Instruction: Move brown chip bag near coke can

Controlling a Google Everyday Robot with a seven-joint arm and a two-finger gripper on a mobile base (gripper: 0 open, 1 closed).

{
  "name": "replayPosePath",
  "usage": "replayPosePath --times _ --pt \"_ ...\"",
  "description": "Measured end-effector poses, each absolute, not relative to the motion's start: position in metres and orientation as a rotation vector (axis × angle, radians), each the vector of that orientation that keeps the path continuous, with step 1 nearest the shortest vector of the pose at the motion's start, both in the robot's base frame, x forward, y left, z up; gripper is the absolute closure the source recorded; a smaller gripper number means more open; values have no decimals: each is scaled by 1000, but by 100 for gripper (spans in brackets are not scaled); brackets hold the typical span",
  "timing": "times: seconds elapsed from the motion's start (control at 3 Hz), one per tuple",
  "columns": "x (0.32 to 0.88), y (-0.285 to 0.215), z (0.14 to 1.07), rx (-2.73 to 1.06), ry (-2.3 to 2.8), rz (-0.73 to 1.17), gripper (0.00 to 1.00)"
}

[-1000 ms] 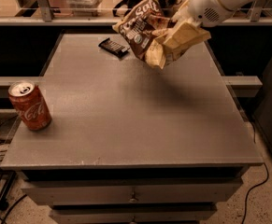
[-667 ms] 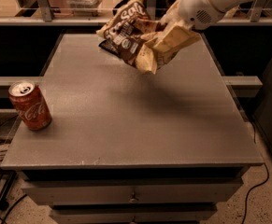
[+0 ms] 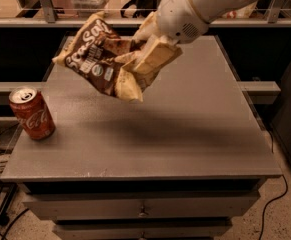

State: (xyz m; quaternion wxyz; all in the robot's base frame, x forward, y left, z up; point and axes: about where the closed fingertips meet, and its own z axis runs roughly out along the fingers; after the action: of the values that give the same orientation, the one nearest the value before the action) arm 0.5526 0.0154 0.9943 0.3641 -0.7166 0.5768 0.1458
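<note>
Over the counter [image 3: 200, 134], above its middle, hangs the gripper [image 3: 150, 54], jaws clamped on the brown chip bag [image 3: 97, 59], held aloft; the coke can [image 3: 32, 115] stands upright at the left edge, apart; lifting looks done; carrying leftward and setting down remain.

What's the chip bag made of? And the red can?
The brown chip bag looks like thin, crinkly plastic film: it creases and glints where the gripper, up above the table, pinches it. The coke can looks like painted metal, probably aluminium, with a bare silvery top.
</note>
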Motion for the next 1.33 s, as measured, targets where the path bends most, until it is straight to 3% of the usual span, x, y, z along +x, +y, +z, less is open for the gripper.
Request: replayPosePath --times 0.33,0.67,1.33 --pt "523 45 978 -1916 1415 472 100" --pt "508 61 956 -1931 1406 534 83" --pt "498 74 917 -1889 1461 614 36"
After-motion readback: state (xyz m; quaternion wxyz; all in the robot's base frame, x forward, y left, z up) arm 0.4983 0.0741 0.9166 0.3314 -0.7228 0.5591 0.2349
